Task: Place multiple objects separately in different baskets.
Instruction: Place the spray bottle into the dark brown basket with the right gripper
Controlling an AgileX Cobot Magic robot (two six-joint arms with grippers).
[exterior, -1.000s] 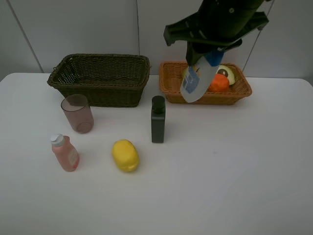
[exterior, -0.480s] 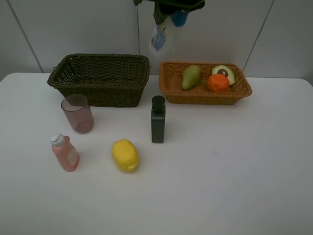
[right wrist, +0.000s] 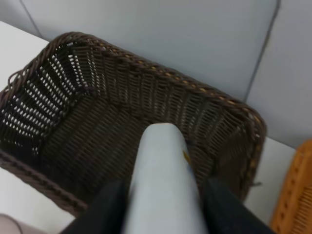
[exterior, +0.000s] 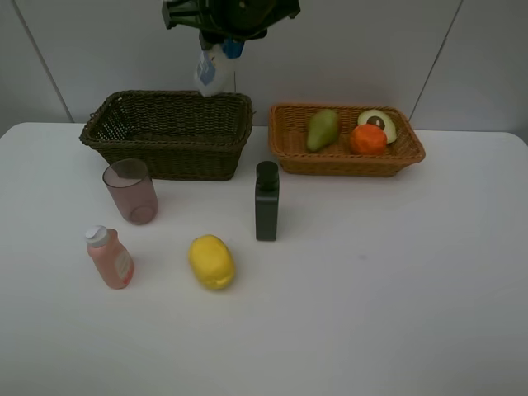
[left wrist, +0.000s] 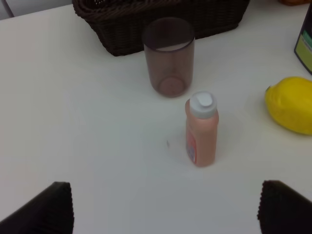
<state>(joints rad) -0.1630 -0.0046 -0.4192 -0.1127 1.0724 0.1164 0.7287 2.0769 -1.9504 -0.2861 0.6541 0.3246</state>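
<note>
The right pincer (exterior: 221,43) has swung across the table (exterior: 396,297), from over the light orange basket (exterior: 346,163) at 1 o'clock to above the dark basket (exterior: 169,157) at 11 o'clock. It is pinching the white blue-capped bottle (exterior: 210,73), which hangs tilted in the air with its base toward the basket's 1 o'clock corner (the right wrist view shows dark weave right beneath it). The bottle is not yet inside. The move suggests a sorting rule: the pear (exterior: 322,129), avocado half (exterior: 378,124) and orange (exterior: 368,139) lie in the light basket, so the containers probably belong in the dark one. Lowering and letting go looks like the next step. 4 items wait on the table: pink cup (exterior: 130,191), pink bottle (exterior: 109,257), lemon (exterior: 212,261) and dark green bottle (exterior: 266,201). The left pincer (left wrist: 165,209) is spread wide and empty, near the pink bottle at 8 o'clock.
</note>
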